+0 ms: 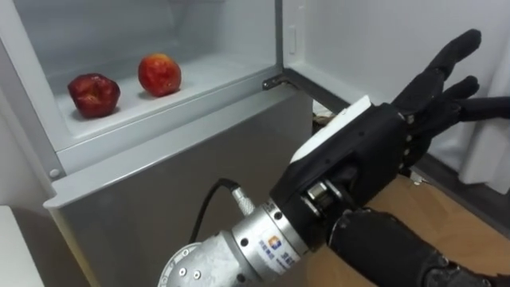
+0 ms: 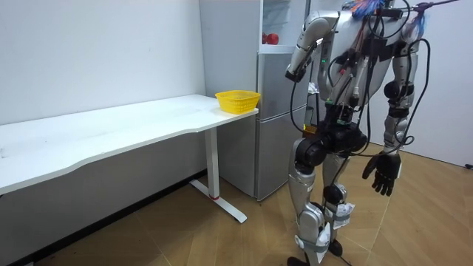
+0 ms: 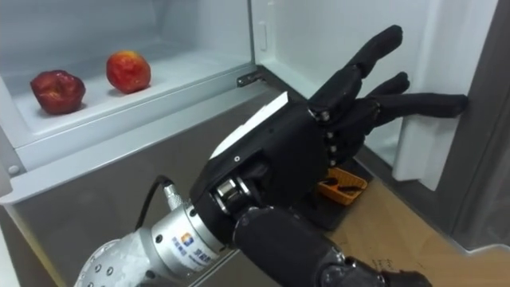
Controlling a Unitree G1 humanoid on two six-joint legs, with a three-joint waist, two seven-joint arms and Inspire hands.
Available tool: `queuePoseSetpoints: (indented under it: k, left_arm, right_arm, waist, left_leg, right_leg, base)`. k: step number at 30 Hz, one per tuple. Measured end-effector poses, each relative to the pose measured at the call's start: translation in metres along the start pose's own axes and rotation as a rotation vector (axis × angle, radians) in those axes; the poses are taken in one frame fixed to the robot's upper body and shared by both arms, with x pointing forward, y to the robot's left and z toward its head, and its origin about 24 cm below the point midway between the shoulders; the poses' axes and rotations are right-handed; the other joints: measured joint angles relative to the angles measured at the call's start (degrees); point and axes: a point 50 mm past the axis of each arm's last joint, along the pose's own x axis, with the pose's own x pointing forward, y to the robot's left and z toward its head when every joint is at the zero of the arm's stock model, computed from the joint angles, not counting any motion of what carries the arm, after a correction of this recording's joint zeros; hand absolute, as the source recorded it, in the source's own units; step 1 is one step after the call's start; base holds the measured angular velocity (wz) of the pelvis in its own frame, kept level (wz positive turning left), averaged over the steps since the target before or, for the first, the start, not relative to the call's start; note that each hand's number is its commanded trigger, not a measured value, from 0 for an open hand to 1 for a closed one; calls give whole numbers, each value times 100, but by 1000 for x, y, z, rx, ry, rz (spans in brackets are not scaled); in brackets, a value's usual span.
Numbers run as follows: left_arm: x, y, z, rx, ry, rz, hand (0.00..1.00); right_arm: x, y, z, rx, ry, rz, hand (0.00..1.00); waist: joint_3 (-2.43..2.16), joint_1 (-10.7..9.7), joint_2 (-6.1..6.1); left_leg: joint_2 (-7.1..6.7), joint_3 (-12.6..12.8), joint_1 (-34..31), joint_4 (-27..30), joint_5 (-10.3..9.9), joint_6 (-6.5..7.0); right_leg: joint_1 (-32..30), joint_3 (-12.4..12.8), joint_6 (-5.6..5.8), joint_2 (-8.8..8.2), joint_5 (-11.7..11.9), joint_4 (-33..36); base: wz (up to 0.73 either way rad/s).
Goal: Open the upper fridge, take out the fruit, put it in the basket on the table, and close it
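nearest to me, the left hand [image 1: 362, 155] is spread wide open, its black fingers [image 1: 446, 60] straight and fanned, holding nothing; its silver forearm rises from the lower left and the hand points up and to the right, past the fridge's front corner towards the open white fridge door [image 3: 430, 119]; i cannot tell whether the fingertips touch that door; the hand sits in front of the grey metal fridge [image 1: 159, 187], below its white upper compartment [image 1: 199, 88]; on that shelf, well apart from the hand and up to its left, lie a dark red apple [image 1: 94, 94] and a brighter red apple [image 1: 159, 74], side by side; in the room view the right hand [image 2: 382, 174] hangs by the thigh, fingers relaxed and empty.
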Motion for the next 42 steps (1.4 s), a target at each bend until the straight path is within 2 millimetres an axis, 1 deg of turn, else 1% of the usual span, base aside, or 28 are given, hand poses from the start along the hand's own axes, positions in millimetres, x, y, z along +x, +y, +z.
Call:
queuePoseSetpoints:
  k: [7, 12, 13, 15, 16, 17, 18, 20, 21, 22, 23, 24, 25, 26, 27, 28, 29, 30, 31, 33, 34, 35, 36, 37, 38, 40, 41, 42]
  left_arm:
    - [0, 0, 0, 1, -1, 0, 0]
    - [0, 3, 3, 31, -7, 20, 0]
    - [0, 3, 6, 45, -14, 27, 0]
    - [0, 1, 14, 66, -42, 27, 0]
    - [-1, 1, 20, 80, -63, 26, 0]
    - [-2, 2, 25, 94, -84, 30, 0]
    - [-3, 3, 29, 103, -94, 34, 0]
    - [-6, 7, 39, 132, -133, 64, 0]
    - [-7, 9, 42, 138, -142, 75, 0]
    - [-8, 11, 45, 150, -157, 92, 0]
    - [-10, 13, 47, 157, -164, 110, 0]
    - [-12, 13, 48, 158, -167, 117, 0]
    - [-15, 11, 50, 161, -175, 125, 0]
    - [-17, 8, 52, 170, -183, 131, 0]
    - [-18, 8, 53, 183, -186, 135, 0]
    - [-19, 8, 55, 198, -194, 145, 0]
    - [-22, 9, 57, 208, -199, 162, 0]
    - [-22, 10, 58, 211, -200, 171, 0]
    - [-24, 11, 58, 223, -201, 196, 0]
    - [-27, 13, 59, 235, -202, 231, 0]
    - [-30, 15, 59, 273, -192, 257, 0]
    - [-33, 16, 60, 311, -182, 281, 0]
    - [-33, 18, 61, 328, -181, 294, 0]
    - [-35, 20, 63, 365, -182, 318, 0]
    - [-37, 21, 67, 410, -184, 341, 0]
    - [-44, 24, 71, 479, -182, 398, 0]
    - [-50, 27, 73, 513, -180, 444, 0]
    - [-53, 28, 74, 527, -177, 467, 0]
  right_arm:
    - [0, 0, 0, 0, 1, 0, 0]
    - [0, 0, -2, 3, 9, 3, 0]
    - [0, 0, -3, 6, 11, 5, 0]
    - [0, -1, -4, 7, 14, 7, 0]
    - [0, -1, -5, 7, 18, 9, 0]
    - [0, -1, -2, 6, 13, 7, 0]
    - [0, -1, -2, 8, 10, 7, 0]
    - [0, -1, -2, 6, 10, 1, 0]
    - [0, -1, -1, 5, 9, 1, 0]
    - [0, -1, -1, 2, 10, 2, 0]
    - [0, 0, 1, -7, 8, 3, 0]
    - [0, 0, 2, -14, 7, 3, 0]
    - [0, 1, 5, -19, 1, 4, 0]
    - [0, 1, 7, -19, -3, 3, 0]
    - [0, 1, 8, -20, -7, 0, 0]
    - [0, 0, 12, -22, -16, -7, 0]
    - [0, 0, 16, -23, -27, -16, 0]
    - [0, 0, 16, -23, -28, -22, 0]
    - [0, -1, 21, -25, -41, -29, 0]
    - [0, -1, 25, -28, -52, -36, 0]
    - [0, -1, 27, -30, -57, -36, 0]
    - [0, -1, 27, -31, -59, -37, 0]
    - [0, -1, 28, -31, -61, -40, 0]
    - [0, -1, 28, -33, -65, -44, 0]
    - [0, 0, 27, -38, -63, -45, 0]
    - [0, 3, 26, -58, -61, -55, 0]
    - [0, 4, 26, -66, -61, -61, 0]
    - [1, 5, 25, -66, -60, -63, 0]
  waist:
    - [-10, -5, 15]
    - [-16, 69, 24]
    - [-28, 135, 41]
    - [-60, 159, 88]
    - [-67, 213, 99]
    - [-67, 323, 97]
    - [-68, 382, 98]
    - [-63, 486, 87]
    - [-55, 511, 68]
    - [-33, 620, 30]
    - [-37, 715, -22]
    - [-51, 761, -54]
    - [-78, 846, -124]
    - [-96, 980, -189]
    - [-97, 1040, -220]
    - [-98, 1142, -275]
    - [-95, 1228, -319]
    - [-95, 1253, -336]
    - [-97, 1287, -356]
    - [-109, 1410, -352]
    - [-120, 1503, -331]
    - [-143, 1582, -295]
    - [-156, 1601, -275]
    - [-167, 1655, -241]
    - [-162, 1716, -224]
    - [-161, 1750, -219]
    - [-146, 1829, -203]
    - [-145, 1900, -194]
  left_leg:
    - [-6, 1, -5, -2, 0, 0]
    - [-5, -7, -10, 0, 0, 0]
    - [-7, -28, -23, 2, 0, 0]
    - [-15, -117, -72, 9, 2, 4]
    - [-16, -133, -73, 30, 4, 5]
    - [-11, -129, -75, 74, 4, 4]
    - [-10, -146, -75, 93, 4, 4]
    - [-18, -258, -55, 105, 6, 4]
    - [-24, -279, -31, 106, 10, 9]
    - [-30, -344, 8, 108, 24, 10]
    - [-33, -443, 6, 109, 32, 9]
    - [-33, -482, 1, 112, 35, 8]
    - [-28, -581, -13, 145, 37, 6]
    - [-21, -620, -30, 176, 41, 0]
    - [-20, -652, -31, 181, 44, -5]
    - [-26, -727, -36, 186, 57, -3]
    - [-36, -795, -36, 188, 74, -1]
    - [-38, -832, -33, 190, 75, 0]
    - [-48, -945, -33, 199, 75, 1]
    - [-54, -1051, -21, 204, 76, 2]
    - [-53, -1073, -14, 206, 76, 1]
    - [-51, -1092, -23, 206, 77, 0]
    - [-52, -1113, -38, 206, 77, 0]
    - [-60, -1215, -72, 212, 79, -1]
    - [-67, -1258, -68, 224, 89, -2]
    - [-84, -1368, -42, 225, 103, -7]
    - [-90, -1395, 0, 215, 104, -10]
    - [-91, -1389, 27, 199, 107, -13]
  right_leg:
    - [-14, 42, 6, 8, 3, -13]
    - [5, 34, 6, 5, 4, -20]
    - [6, 21, 8, -2, 5, -20]
    - [11, -24, 17, -20, 11, -28]
    - [22, -41, 17, -31, 11, -26]
    - [30, -43, 17, -38, 11, -19]
    - [44, -65, 16, -45, 10, -20]
    - [100, -226, 3, -86, -21, -23]
    - [103, -256, 4, -98, -41, -18]
    - [123, -302, 1, -114, -63, -4]
    - [169, -369, -1, -126, -92, -8]
    - [181, -405, -6, -131, -102, -4]
    - [201, -506, -21, -148, -113, -6]
    - [216, -571, -31, -158, -117, -9]
    - [235, -603, -35, -164, -116, -17]
    - [256, -653, -38, -178, -117, -19]
    - [298, -738, -38, -205, -117, -33]
    - [331, -777, -38, -212, -117, -47]
    - [408, -853, -35, -223, -118, -93]
    - [480, -915, -30, -230, -120, -140]
    - [509, -931, -32, -227, -121, -160]
    - [523, -952, -34, -226, -121, -186]
    - [535, -984, -34, -230, -120, -207]
    - [550, -1079, -35, -250, -121, -222]
    - [606, -1147, -40, -264, -126, -222]
    - [660, -1227, -48, -284, -177, -224]
    - [700, -1230, -49, -285, -207, -225]
    - [711, -1237, -52, -290, -219, -219]
  base:
    - [-1]
    - [0]
    - [11]
    - [17]
    - [3]
    - [0]
    - [3]
    - [28]
    - [31]
    - [29]
    - [30]
    - [36]
    - [32]
    - [30]
    - [27]
    - [30]
    - [33]
    - [40]
    - [43]
    - [29]
    - [9]
    - [13]
    - [23]
    - [29]
    - [30]
    - [26]
    - [15]
    - [5]
